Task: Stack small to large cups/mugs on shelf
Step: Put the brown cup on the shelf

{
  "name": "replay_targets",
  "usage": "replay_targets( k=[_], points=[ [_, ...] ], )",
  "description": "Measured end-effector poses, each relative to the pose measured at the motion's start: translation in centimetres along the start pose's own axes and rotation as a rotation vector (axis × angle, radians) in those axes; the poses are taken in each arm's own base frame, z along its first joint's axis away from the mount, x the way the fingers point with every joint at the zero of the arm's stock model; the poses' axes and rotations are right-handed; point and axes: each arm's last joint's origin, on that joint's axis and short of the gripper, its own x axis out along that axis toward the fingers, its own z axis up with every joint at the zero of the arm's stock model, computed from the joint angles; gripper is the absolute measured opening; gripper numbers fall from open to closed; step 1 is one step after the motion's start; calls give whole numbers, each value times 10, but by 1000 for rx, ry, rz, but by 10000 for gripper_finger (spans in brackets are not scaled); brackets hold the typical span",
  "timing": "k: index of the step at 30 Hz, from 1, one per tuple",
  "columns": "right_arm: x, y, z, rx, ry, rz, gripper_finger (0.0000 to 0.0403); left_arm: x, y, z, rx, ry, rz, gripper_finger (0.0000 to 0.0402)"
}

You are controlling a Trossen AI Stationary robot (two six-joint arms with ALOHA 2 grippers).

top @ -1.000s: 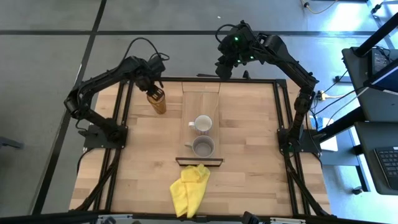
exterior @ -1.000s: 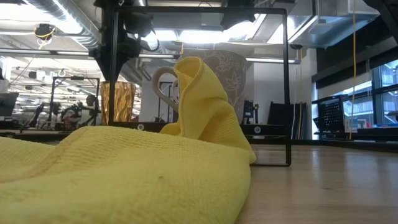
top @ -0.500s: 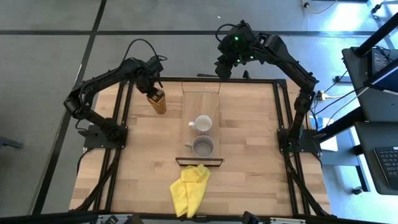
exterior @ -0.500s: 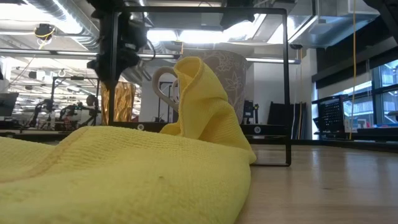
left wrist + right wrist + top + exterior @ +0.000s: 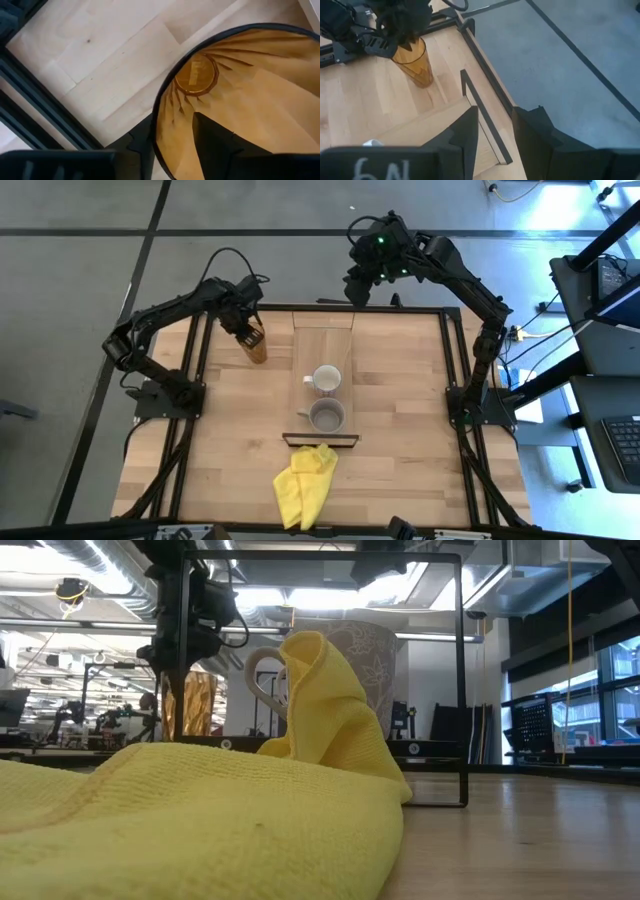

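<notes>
The amber tumbler (image 5: 258, 348) stands upright on the tabletop at the far left, left of the shelf (image 5: 325, 341). My left gripper (image 5: 246, 330) is open at its mouth, pointing down. In the left wrist view (image 5: 175, 145) one finger (image 5: 215, 142) is inside the tumbler (image 5: 196, 75) and the other (image 5: 140, 145) is outside its rim. The white mug (image 5: 326, 379) and the grey mug (image 5: 327, 416) stand on their bases on the shelf. My right gripper (image 5: 358, 288) waits open beyond the table's far edge.
A crumpled yellow cloth (image 5: 306, 480) lies by the near edge, in front of the shelf's dark lip (image 5: 320, 439), and fills the low view (image 5: 200, 820). Black frame rails (image 5: 196, 370) run along both sides of the table.
My left gripper has come down over the tumbler's mouth, until its fingers straddle the rim. The tumbler and both mugs have stayed where they were.
</notes>
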Motion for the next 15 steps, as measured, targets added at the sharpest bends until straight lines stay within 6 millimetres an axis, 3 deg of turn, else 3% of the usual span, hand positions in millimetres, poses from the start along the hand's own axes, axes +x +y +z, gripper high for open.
replay_targets(
  k=[9, 15],
  points=[
    [0, 0, 0, 1, -5, -1, 123, -1, 0, 1, 30, -6, -11, 11],
    [0, -2, 0, 20, -3, -34, 123, -9, -2, 2, 40, -9, -46, 7]
  ],
)
